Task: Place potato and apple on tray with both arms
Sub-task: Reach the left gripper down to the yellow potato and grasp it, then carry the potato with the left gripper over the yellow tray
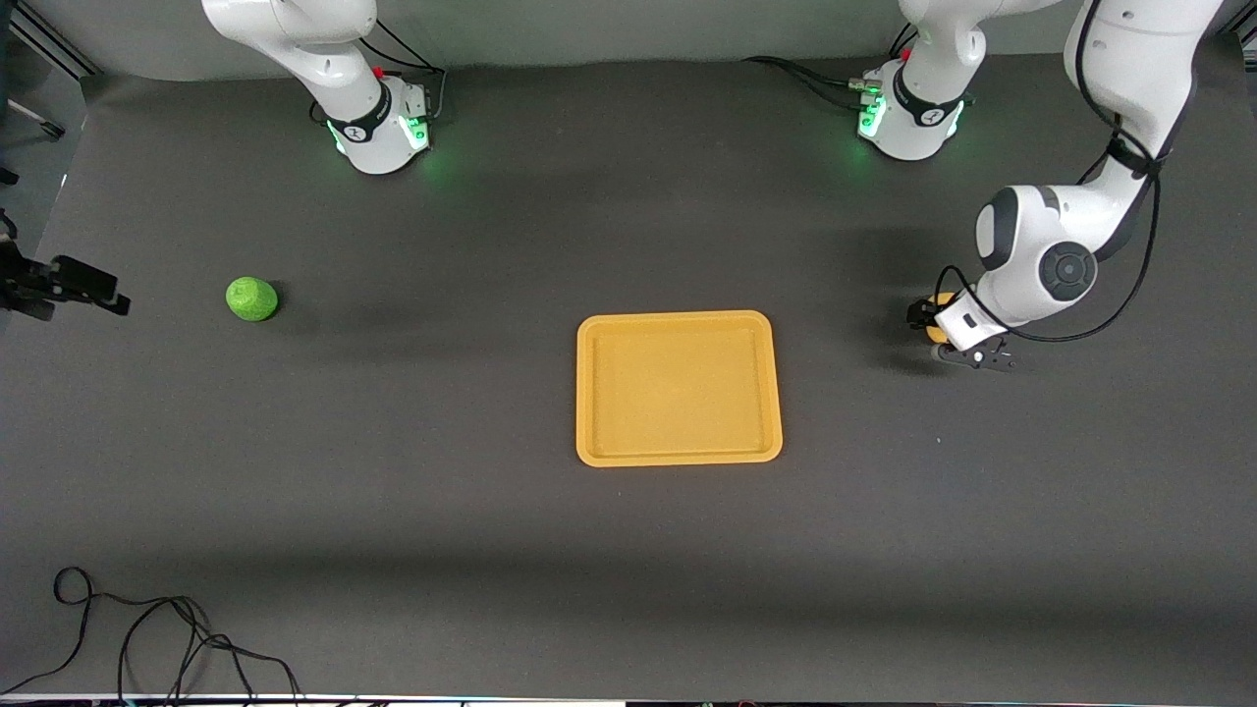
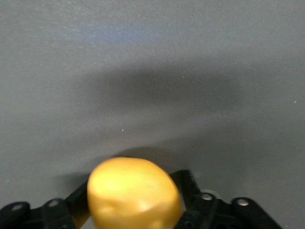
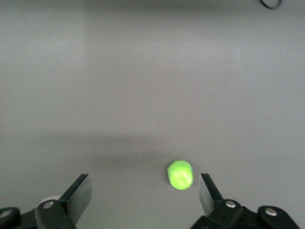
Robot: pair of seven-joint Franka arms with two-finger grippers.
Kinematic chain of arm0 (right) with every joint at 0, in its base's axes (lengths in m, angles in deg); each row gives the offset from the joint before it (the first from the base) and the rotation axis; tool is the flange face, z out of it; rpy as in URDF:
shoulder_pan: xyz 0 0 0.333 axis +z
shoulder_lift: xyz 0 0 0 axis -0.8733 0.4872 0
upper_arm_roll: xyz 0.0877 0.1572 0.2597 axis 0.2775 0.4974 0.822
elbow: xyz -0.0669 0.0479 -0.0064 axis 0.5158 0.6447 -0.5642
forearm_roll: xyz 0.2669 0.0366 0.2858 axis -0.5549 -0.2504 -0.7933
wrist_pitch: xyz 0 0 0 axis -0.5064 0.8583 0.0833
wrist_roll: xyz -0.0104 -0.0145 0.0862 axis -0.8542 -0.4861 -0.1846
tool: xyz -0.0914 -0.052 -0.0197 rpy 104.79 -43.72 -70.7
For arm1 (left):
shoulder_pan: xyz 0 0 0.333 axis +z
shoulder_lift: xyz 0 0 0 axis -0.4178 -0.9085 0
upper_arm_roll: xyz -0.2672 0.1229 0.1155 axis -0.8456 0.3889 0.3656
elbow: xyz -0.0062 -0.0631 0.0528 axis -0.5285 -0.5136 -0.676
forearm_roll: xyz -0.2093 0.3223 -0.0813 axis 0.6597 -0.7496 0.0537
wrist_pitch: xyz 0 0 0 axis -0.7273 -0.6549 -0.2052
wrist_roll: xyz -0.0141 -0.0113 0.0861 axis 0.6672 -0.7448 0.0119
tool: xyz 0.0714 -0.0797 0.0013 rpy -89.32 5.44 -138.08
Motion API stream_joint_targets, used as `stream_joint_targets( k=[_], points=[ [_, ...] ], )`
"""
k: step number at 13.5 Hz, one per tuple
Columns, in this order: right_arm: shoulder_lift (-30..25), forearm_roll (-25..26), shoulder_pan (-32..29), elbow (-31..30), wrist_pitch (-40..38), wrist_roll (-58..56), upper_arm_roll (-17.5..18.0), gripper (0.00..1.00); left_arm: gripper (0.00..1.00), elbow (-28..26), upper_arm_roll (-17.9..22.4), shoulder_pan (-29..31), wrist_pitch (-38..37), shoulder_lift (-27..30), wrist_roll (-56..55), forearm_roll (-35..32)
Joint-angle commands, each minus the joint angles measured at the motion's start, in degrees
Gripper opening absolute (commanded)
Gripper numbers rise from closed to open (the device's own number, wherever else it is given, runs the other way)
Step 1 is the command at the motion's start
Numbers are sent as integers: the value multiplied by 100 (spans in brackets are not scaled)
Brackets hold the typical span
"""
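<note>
The yellow-orange potato [image 2: 133, 193] sits between the black fingers [image 2: 188, 183] of my left gripper [image 2: 134, 202], which is closing on it. In the front view this gripper [image 1: 951, 336] is low over the table at the left arm's end, and only a sliver of the potato [image 1: 936, 332] shows. The green apple [image 1: 251, 299] lies alone on the table toward the right arm's end. My right gripper [image 3: 144, 179] is open and empty, high above the apple [image 3: 180, 174]. The yellow-orange tray [image 1: 678, 454] lies empty mid-table.
A black cable [image 1: 147, 628] coils at the table's near edge at the right arm's end. A black piece of hardware [image 1: 69, 285] juts in at that end, beside the apple. Both arm bases [image 1: 388, 128] stand along the far edge.
</note>
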Motion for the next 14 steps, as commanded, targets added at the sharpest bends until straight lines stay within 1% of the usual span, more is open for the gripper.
stream_joint_targets(
  k=[1, 2, 3, 4, 5, 7, 9, 10, 12, 14],
  points=[
    [-1546, 427, 73, -1729, 546, -139, -253, 100, 14, 191, 1, -48, -693, 322, 15, -1],
    [-1907, 507, 64, -2090, 590, -148, -340, 100, 13, 349, -16, -66, -1106, 436, -29, 60],
    [-2103, 604, 72, -2242, 565, -148, -428, 100, 13, 568, -60, -109, -1528, 533, -204, 78],
    [-2209, 674, 73, -2321, 495, -252, -525, 100, 13, 849, -130, -171, -1967, 577, -475, 87],
    [-2280, 684, 64, -2409, 468, -488, -700, 100, 13, 1235, -226, -284, -2433, 560, -852, 96],
    [-2289, 692, 73, -2498, 459, -797, -1043, 100, 13, 2017, -341, -600, -3033, 429, -1556, 262],
    [-2289, 876, 73, -2629, 459, -807, -1062, 100, 14, 2563, -368, -969, -2983, 210, -1892, 884],
    [-2289, 877, 81, -2700, 468, -807, -1062, 100, 14, 2888, -359, -1223, -2913, 26, -2084, 1139],
    [-2272, 877, 81, -2875, 581, -807, -1062, 100, 14, 3529, -359, -1847, -2790, -492, -2899, 1177],
    [-2219, 877, 73, -3330, 1141, -807, -1079, 100, 14, 4224, -359, -2323, -2579, -1168, -3586, 1125]
  ],
)
